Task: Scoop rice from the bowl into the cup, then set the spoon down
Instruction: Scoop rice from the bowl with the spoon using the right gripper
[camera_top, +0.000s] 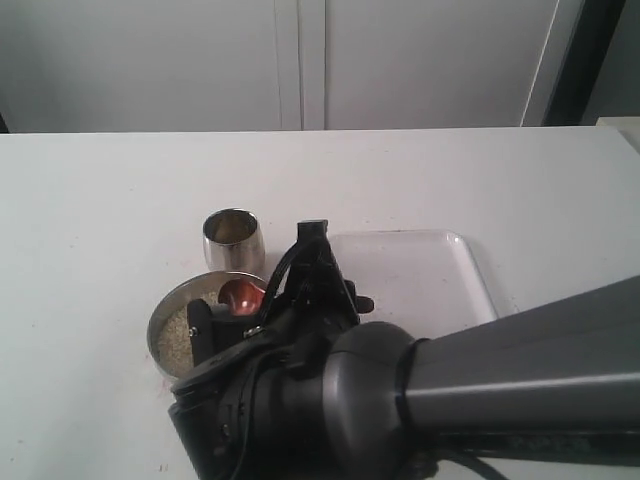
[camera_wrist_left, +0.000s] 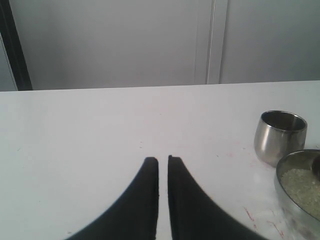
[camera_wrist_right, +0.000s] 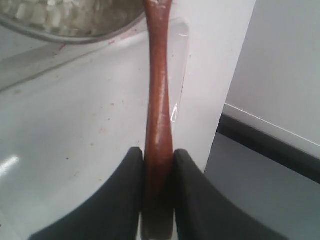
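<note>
The wide steel bowl (camera_top: 165, 312) sits on the white table with pale rice (camera_top: 178, 335) in it. Just behind it stands the small steel cup (camera_top: 231, 240). My right gripper (camera_wrist_right: 159, 152) is shut on the slim handle of the reddish-brown wooden spoon (camera_wrist_right: 159, 95). The spoon's oval head (camera_top: 240, 293) hangs over the bowl's right part. In the left wrist view my left gripper (camera_wrist_left: 163, 160) is shut with nothing in it, high over bare table. From there the cup (camera_wrist_left: 280, 136), the bowl (camera_wrist_left: 278, 181) and the rice (camera_wrist_left: 302, 182) lie off to one side. The left gripper is out of the exterior view.
A clear plastic tray (camera_top: 440, 265) lies on the table right of the bowl, partly under my right arm (camera_top: 480, 380), which hides the table's front. The table's far edge meets a pale cabinet wall (camera_top: 300, 60).
</note>
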